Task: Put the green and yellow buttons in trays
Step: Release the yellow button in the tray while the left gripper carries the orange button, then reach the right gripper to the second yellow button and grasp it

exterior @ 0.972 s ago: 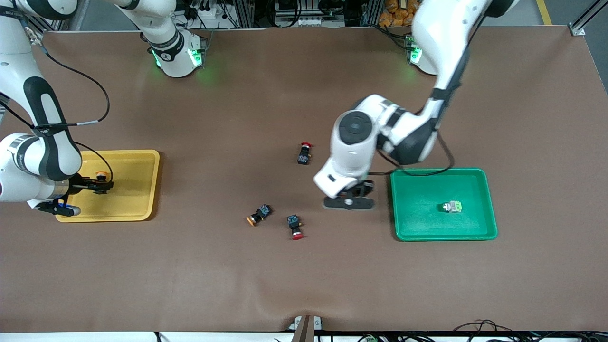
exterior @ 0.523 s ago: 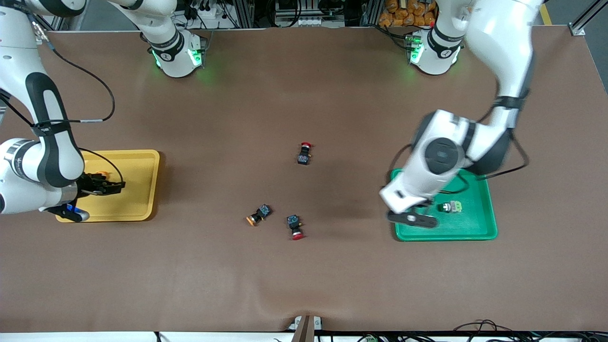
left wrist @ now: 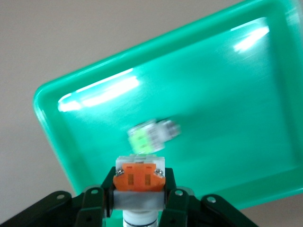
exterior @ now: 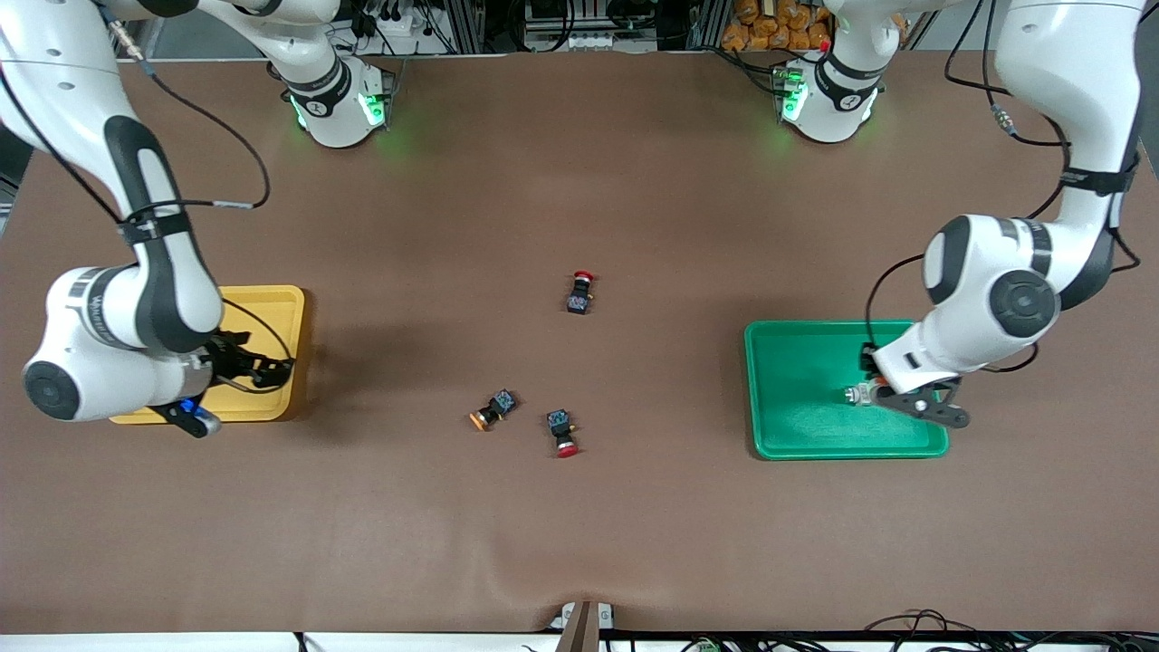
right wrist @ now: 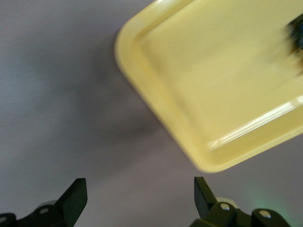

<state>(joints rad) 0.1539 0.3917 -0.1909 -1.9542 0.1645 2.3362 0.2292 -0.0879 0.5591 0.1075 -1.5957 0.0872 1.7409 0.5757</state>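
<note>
Your green tray sits at the left arm's end, yellow tray at the right arm's. Left gripper hangs over the green tray, pinching an orange-faced grey button; the pale green button lies at its twelve o'clock (release could strike it). Right gripper, spread empty, is over the yellow tray's edge. One orange-capped button lies mid-table.

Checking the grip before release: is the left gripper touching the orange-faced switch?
Touching. In the left wrist view the left gripper has its fingers pressed against both sides of the orange-faced switch, holding it over the green tray.
</note>
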